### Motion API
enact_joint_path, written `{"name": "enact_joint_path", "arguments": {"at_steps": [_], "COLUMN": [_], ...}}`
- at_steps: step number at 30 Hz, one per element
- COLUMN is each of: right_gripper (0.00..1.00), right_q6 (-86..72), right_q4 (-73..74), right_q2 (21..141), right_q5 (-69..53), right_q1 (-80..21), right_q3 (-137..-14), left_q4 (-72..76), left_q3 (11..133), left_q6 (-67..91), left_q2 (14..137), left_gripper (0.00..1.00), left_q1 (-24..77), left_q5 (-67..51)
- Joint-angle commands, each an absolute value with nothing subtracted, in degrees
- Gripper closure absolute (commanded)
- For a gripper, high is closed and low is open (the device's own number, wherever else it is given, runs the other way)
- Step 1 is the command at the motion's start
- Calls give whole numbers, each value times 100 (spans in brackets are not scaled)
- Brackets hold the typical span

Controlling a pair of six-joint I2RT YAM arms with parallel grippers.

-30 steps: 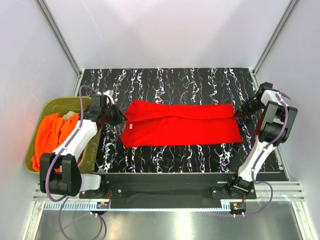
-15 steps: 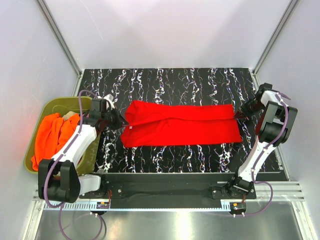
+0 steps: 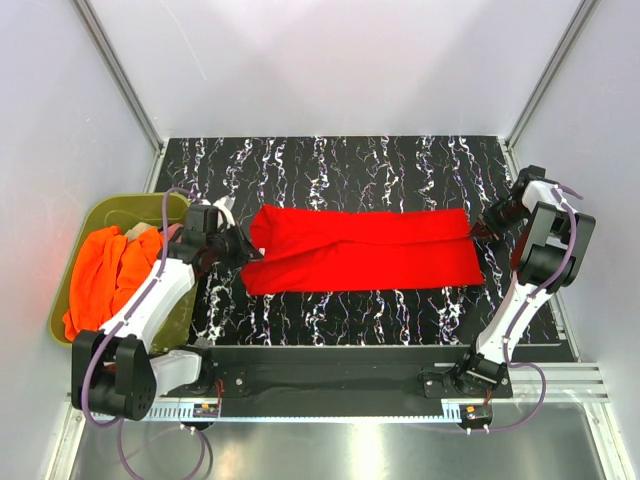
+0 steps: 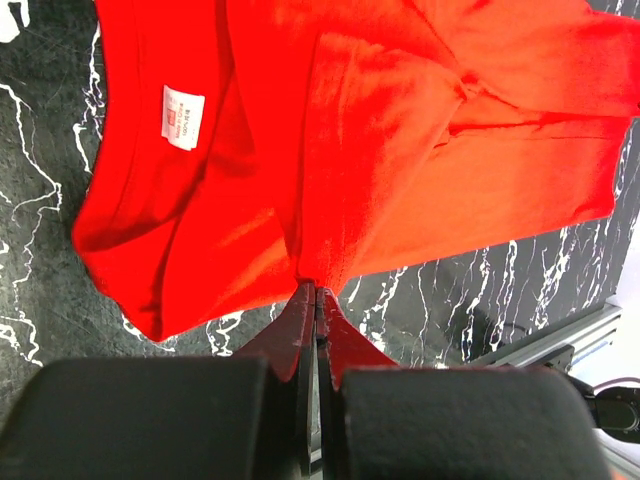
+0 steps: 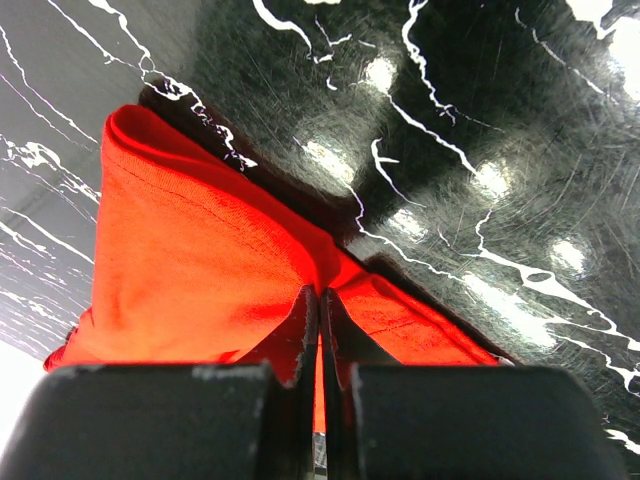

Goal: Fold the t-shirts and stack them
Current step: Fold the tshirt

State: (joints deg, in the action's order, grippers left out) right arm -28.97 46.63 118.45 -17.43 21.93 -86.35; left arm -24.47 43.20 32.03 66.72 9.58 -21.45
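Lying flat across the middle of the counter (image 3: pixel 330 165), one red t-shirt (image 3: pixel 360 250), folded into a long narrow band

- Band runs left to right, one end near the counter's left edge, the other near its right edge; bare marbled counter along the far edge and the near edge
- Collar end points to the left edge; small white neck label (image 4: pixel 183 117) shows inside the collar, print too small to read
- Left wrist view: layers of cloth overlap, with a folded flap lying across the body of the shirt

Left claw (image 4: pixel 316 295): jaws pressed fully together, nipping the rim of the red cloth at the collar end. Only a thin pinch of fabric sits between the tips. Arm reaches in low from the near-left corner

Right claw (image 5: pixel 319 295): jaws likewise closed tight, gripping the red cloth at the opposite end, at the shirt's far corner close to the counter's right edge. Cloth is drawn up in a small peak to the tips, with shadow under it on the counter

Olive-green tub (image 3: pixel 100 212) stands just off the counter's left edge, beside the left arm. An orange t-shirt (image 3: pixel 100 280) is heaped loosely in it, unfolded, spilling up to the rim

Shirt between the two claws looks smooth, with few wrinkles
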Motion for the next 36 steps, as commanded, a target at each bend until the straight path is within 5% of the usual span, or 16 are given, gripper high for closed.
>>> {"name": "enact_joint_path", "arguments": {"at_steps": [1, 17, 24, 25, 27, 36], "right_gripper": [99, 96, 52, 39, 29, 16], "right_q6": [-2804, -2883, -2691, -2611, -2427, -1803], "right_q4": [4746, 4974, 5124, 5089, 4975, 4141], "right_q2": [11690, 11593, 11268, 11294, 11469, 12700], "right_q5": [-1626, -1468, -1073, -959, -1132, -2626], "right_q1": [2241, 2241, 2241, 2241, 2232, 2145], "right_q3": [-8798, -8649, -8928, -9226, -9761, -10557], "left_q4": [-2496, -2689, -2830, -2830, -2839, -2610], "left_q3": [4193, 4017, 4639, 4797, 5394, 8067], "left_q6": [3208, 2972, 2523, 2496, 2479, 2760], "left_q2": [6434, 6346, 6783, 6907, 7467, 10597], "left_gripper": [100, 97, 55, 53, 48, 47], "left_q1": [1011, 1178, 1187, 1178, 1152, 554], "left_q5": [-2285, -2382, -2005, -1917, -1522, -2013]}}
